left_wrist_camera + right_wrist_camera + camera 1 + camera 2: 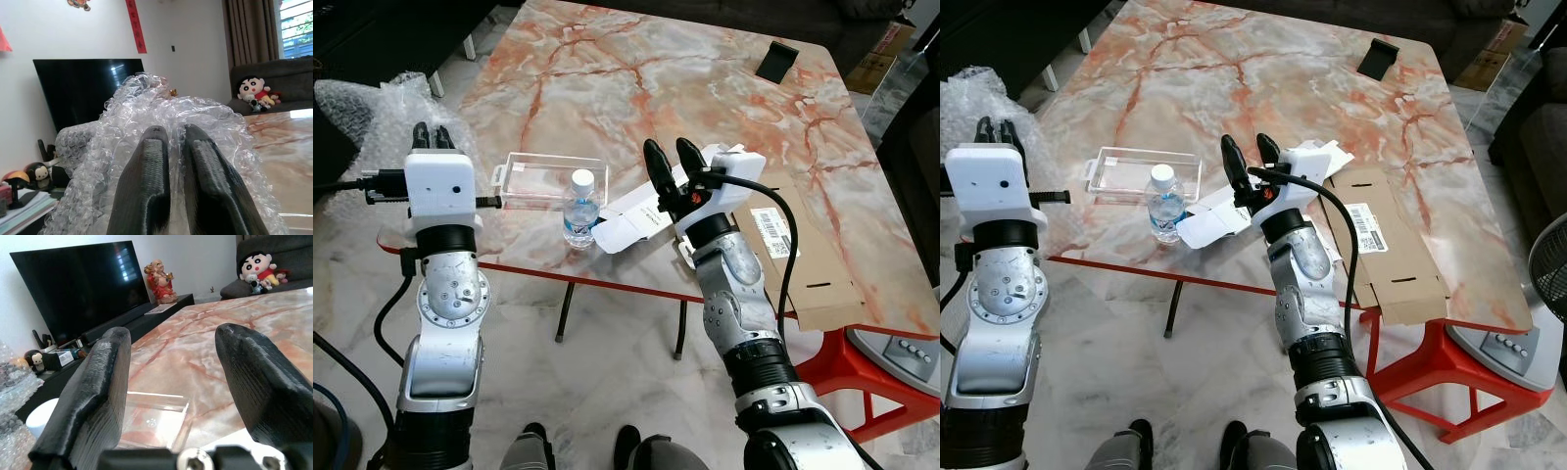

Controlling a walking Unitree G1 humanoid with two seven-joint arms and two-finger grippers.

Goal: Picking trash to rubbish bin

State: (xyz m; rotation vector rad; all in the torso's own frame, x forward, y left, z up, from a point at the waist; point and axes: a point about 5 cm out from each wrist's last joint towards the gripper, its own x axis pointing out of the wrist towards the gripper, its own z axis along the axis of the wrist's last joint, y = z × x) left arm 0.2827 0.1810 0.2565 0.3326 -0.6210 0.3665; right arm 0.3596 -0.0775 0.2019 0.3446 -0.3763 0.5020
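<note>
Bottle (579,208) stood upright on the desk (636,88), just left of my spread right pincer (673,168); left pincer (177,183) nearly pressed together.

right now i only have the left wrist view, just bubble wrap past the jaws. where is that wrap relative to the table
Observer: The bubble wrap lies off the marble table's left edge, just ahead of the left gripper.
Operator: any trash on the table itself
Observer: Yes. A small water bottle stands near the front edge, beside a clear plastic tray.
Operator: where's the other arm
Observer: The right gripper, jaws open, hovers over white paper packaging just right of the bottle.
Operator: anything bigger
Observer: A flattened cardboard box overhangs the front right edge.
</note>
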